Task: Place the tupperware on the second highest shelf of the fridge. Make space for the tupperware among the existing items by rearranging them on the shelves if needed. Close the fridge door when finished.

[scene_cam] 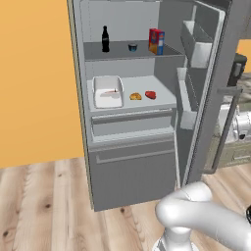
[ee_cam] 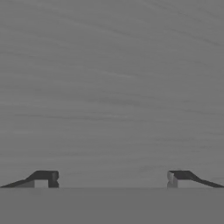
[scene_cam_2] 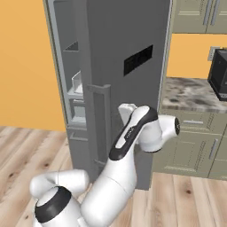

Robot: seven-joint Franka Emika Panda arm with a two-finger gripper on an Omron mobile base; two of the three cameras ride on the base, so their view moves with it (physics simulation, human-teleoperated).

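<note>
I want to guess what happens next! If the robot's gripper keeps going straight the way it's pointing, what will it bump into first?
Most likely the big flat grey metal fridge door. The open gripper faces a plain brushed grey surface with nothing in between. It looks close, though how close is hard to tell.

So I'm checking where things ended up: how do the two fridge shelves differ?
The upper shelf is darker grey and carries the cola bottle, small bowl and box. The second highest shelf is paler and carries the white tupperware plus the orange piece and red piece. Both are flat boards.
</note>
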